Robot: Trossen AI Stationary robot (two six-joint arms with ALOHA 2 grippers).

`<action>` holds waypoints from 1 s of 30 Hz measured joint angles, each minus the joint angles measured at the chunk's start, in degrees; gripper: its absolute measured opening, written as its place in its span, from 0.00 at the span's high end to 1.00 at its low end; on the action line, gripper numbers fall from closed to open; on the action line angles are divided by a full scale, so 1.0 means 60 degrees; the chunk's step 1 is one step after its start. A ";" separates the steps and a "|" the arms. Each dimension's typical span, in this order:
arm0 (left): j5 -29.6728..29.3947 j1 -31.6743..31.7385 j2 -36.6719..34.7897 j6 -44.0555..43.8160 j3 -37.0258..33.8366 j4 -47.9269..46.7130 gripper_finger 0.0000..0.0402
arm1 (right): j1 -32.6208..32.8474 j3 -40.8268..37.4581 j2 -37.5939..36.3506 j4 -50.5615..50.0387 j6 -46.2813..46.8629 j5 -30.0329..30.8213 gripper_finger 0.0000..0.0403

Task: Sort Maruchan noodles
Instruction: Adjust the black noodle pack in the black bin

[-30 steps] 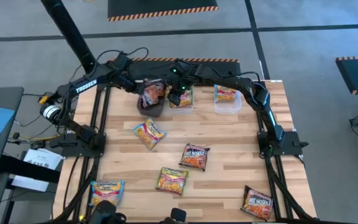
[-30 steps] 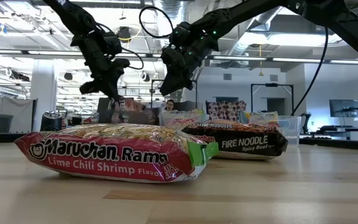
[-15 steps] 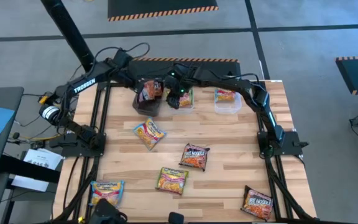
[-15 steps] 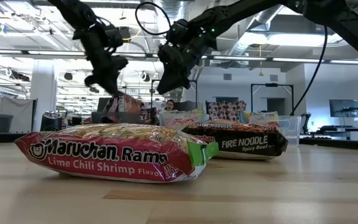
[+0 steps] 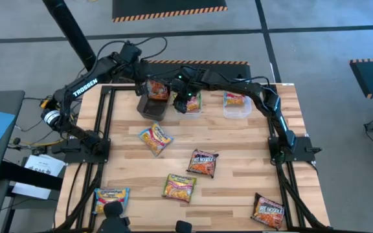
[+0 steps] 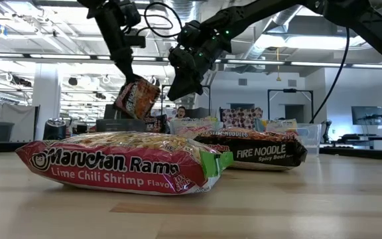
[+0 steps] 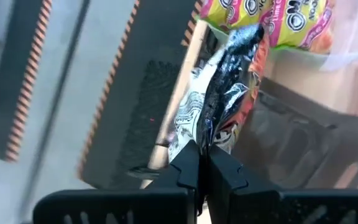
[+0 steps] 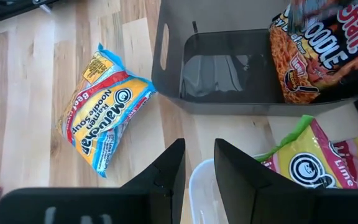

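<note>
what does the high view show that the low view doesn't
Only the high view shows the blue packet at the table's near left corner and the inside of the dark tub. Only the low view shows the room behind and the packet labels: Lime Chili Shrimp and Fire Noodle. Both show the left gripper shut on a dark packet above the tub, with the right gripper beside it.

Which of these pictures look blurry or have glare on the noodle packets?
Left wrist view: background smeared, glare on the crinkled dark packet pinched in the left claw. Right wrist view: that packet's top edge is blurred; the blue packet is sharp. Low view: the lime chili shrimp packet is crisp.
</note>
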 joint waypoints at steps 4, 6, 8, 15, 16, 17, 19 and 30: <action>-0.0089 -0.0076 0.0015 0.1263 0.0133 0.0019 1.00 | 0.0000 0.0000 0.0000 0.0002 0.0000 0.0000 0.72; -0.0082 -0.0139 0.0022 0.1658 0.0150 0.0041 1.00 | 0.0000 0.0000 0.0000 0.0002 0.0000 0.0000 0.72; -0.0079 -0.0176 0.0022 0.1959 0.0150 0.0033 1.00 | 0.0000 0.0000 0.0000 0.0000 0.0002 0.0000 0.72; -0.0325 -0.0290 0.0098 0.2792 0.0154 0.0037 1.00 | 0.0000 0.0000 0.0000 0.0002 0.0758 0.0000 0.72; -0.0441 -0.0339 0.0182 0.2837 0.0161 0.0036 1.00 | 0.0000 0.0000 0.0000 -0.0001 0.0895 0.0000 0.72; -0.0559 -0.0338 0.0301 0.2843 0.0161 -0.0013 1.00 | 0.0000 0.0000 0.0000 0.0002 0.1021 0.0000 0.72; -0.0747 -0.0341 0.0589 0.2849 0.0161 -0.0167 1.00 | 0.0000 0.0000 0.0000 0.0002 0.1111 0.0000 0.72; -0.1218 -0.0863 0.1410 0.2877 0.0154 -0.0242 1.00 | 0.0007 0.0000 0.0000 -0.0002 0.1084 -0.0011 0.72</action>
